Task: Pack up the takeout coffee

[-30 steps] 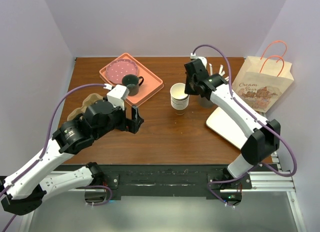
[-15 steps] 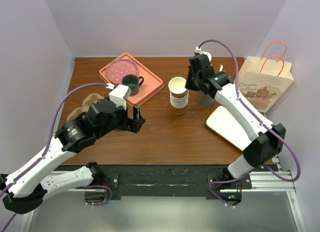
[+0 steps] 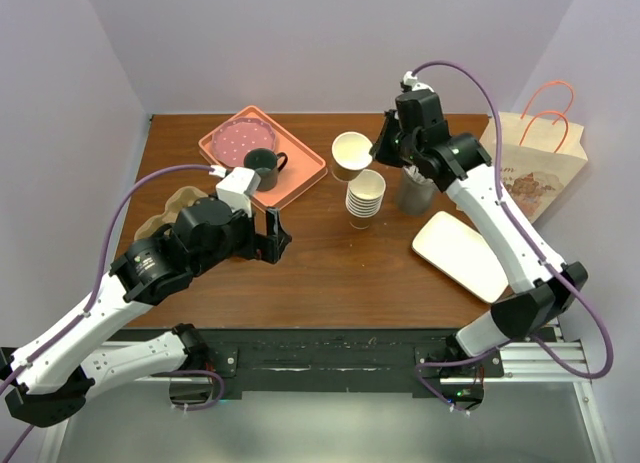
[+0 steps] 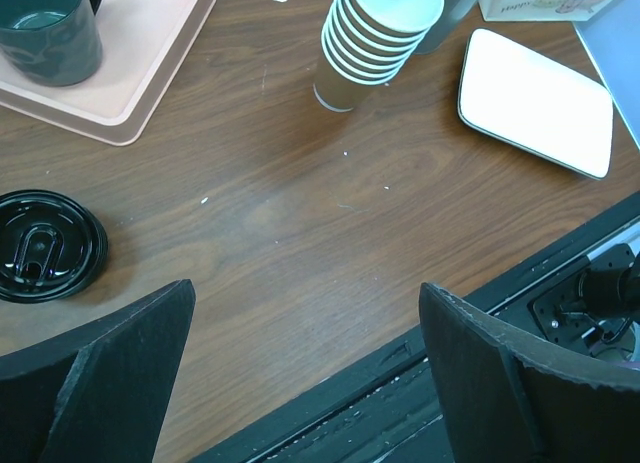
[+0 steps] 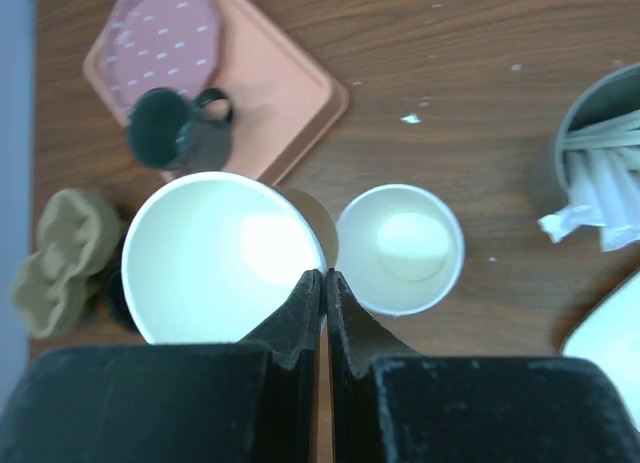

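No lidded takeout coffee shows. My right gripper [image 3: 384,149] is shut on the rim of a single lidless paper cup [image 3: 350,151], brown outside and white inside, held in the air left of and behind the stack of paper cups [image 3: 365,197]. In the right wrist view the jaws [image 5: 324,275] pinch the cup's wall [image 5: 215,258] beside the stack [image 5: 400,248]. A round black sip lid [image 4: 45,245] lies on the table left of my left gripper [image 4: 305,293], which is open and empty over the wood [image 3: 272,226].
A pink tray [image 3: 300,168] holds a dark green mug [image 3: 262,166] and a pink plate [image 3: 245,138]. A brown pulp carrier [image 3: 165,215] lies at the left. A grey straw holder [image 3: 412,193], a white plate [image 3: 460,255] and a paper bag [image 3: 525,168] stand at the right.
My right gripper has lifted the top cup off the stack and carried it up and to the back left. The left arm has barely moved.
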{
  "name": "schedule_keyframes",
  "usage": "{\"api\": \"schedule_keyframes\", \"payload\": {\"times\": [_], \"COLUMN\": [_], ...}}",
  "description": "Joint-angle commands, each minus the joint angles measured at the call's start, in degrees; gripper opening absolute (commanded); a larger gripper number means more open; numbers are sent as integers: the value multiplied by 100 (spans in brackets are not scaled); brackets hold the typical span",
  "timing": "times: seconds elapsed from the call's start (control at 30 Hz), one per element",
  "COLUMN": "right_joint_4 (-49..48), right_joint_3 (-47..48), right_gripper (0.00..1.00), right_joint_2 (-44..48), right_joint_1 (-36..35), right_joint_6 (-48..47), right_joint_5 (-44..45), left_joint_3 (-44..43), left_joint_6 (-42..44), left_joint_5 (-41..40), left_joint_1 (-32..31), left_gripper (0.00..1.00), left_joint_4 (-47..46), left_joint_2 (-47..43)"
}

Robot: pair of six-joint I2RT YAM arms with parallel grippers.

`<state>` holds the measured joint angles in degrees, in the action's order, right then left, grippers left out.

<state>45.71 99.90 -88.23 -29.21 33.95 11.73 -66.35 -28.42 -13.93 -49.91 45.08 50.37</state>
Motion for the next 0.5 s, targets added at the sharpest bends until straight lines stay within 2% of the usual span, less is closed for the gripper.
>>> {"api": "schedule_keyframes", "payload": {"times": [0.0, 0.13, 0.33, 0.4, 0.47], "right_joint_4": [-221, -299, -808, -871, -1195], "right_joint_3": [-206, -1102, -3042, -3326, -3730], "right_gripper": [0, 0, 0, 0, 0], "right_joint_2": [657, 1289, 1958, 2055, 2239], "right_joint_1": [-93, -628, -1780, -2114, -2316], "right_joint_6": [-30, 207, 822, 919, 964], "right_joint_5": [-1145, -980, -356, 179, 426], "left_joint_3": [-10, -10, 8, 60, 130], "left_joint_6": [-443, -963, -1314, -1699, -1841], "left_joint_5": [-546, -1243, -1427, -1516, -1237], "left_joint_1": [-10, -10, -1, 60, 279], "left_gripper": [100, 100, 100, 100, 100], "left_joint_4": [-114, 246, 580, 712, 661], "left_joint_2": [25, 87, 280, 324, 316]}}
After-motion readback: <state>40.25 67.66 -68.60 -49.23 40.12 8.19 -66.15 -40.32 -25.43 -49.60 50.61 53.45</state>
